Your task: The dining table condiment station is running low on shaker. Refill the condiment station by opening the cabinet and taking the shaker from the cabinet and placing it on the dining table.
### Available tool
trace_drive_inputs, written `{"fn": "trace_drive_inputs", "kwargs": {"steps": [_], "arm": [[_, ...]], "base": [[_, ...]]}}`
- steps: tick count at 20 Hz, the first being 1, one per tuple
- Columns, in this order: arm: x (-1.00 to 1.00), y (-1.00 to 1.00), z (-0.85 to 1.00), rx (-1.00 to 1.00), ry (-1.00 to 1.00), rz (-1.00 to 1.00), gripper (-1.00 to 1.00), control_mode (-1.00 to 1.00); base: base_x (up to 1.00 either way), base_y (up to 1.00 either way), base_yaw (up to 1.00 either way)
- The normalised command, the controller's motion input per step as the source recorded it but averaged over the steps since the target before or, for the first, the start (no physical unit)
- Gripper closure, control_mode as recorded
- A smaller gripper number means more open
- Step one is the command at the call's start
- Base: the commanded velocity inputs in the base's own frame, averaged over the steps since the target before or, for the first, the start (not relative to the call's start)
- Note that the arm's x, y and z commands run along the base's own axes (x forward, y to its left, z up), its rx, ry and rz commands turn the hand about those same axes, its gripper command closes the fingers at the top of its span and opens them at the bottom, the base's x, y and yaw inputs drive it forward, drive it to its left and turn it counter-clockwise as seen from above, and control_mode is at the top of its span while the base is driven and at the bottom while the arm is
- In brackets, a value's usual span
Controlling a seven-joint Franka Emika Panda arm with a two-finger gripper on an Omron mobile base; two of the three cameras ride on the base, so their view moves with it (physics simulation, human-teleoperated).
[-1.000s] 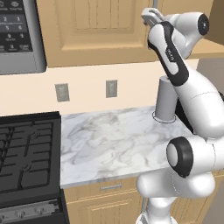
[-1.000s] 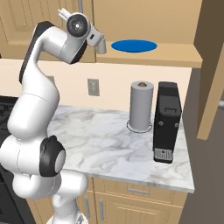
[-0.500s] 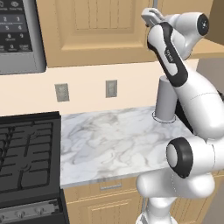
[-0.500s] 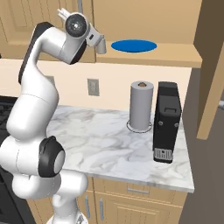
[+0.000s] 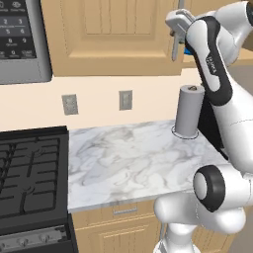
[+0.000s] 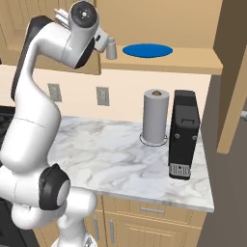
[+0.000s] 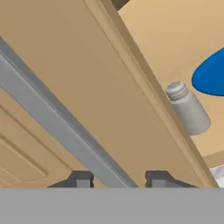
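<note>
My gripper [image 7: 119, 178] is up at the light-wood wall cabinet [image 5: 113, 34], with its two dark fingertips on either side of the door's long silver bar handle [image 7: 52, 113]. The jaws stand apart, and a small gap shows beside the bar. Past the door's edge, the small grey shaker [image 7: 188, 109] stands upright on the cabinet shelf. From the right base view the shaker [image 6: 111, 48] sits just right of the gripper [image 6: 102, 38]. In the left base view the gripper [image 5: 174, 24] is at the lower part of the handle [image 5: 175, 49]. The dining table is out of view.
A blue plate [image 6: 147, 50] lies on the shelf right of the shaker. Below, a marble counter [image 5: 128, 158] carries a tall grey paper-towel roll [image 6: 155, 116] and a black coffee machine [image 6: 185, 132]. A black stove [image 5: 29, 178] and microwave [image 5: 20, 39] are left. An open cabinet door [image 6: 234, 72] hangs at right.
The fingertips have drawn closer together around the handle. The arm and the things on the shelf and counter have stayed in place.
</note>
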Motion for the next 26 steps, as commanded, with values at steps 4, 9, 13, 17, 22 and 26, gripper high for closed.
{"fn": "trace_drive_inputs", "kwargs": {"steps": [4, 9, 13, 17, 22, 26], "arm": [[-1.0, 0.01, 0.0, -0.09, 0.06, 0.23, 1.0, -1.0], [-1.0, 0.16, 0.0, -0.1, 0.0, 0.23, 1.0, -1.0], [-0.92, 0.08, 0.0, -0.09, 0.0, 0.08, 1.0, -1.0], [-0.48, -0.19, 0.0, -0.05, 0.0, -0.04, 1.0, -1.0], [-0.03, -0.74, 0.0, 0.0, 0.0, -0.24, 1.0, -1.0], [0.18, -0.67, -0.2, 0.07, 0.0, -0.28, 1.0, -1.0]], "base": [[0.0, 0.0, 0.0], [0.0, 0.0, 0.0], [0.0, 0.0, 0.0], [0.0, 0.0, 0.0], [0.0, 0.0, 0.0], [0.0, 0.0, 0.0]]}}
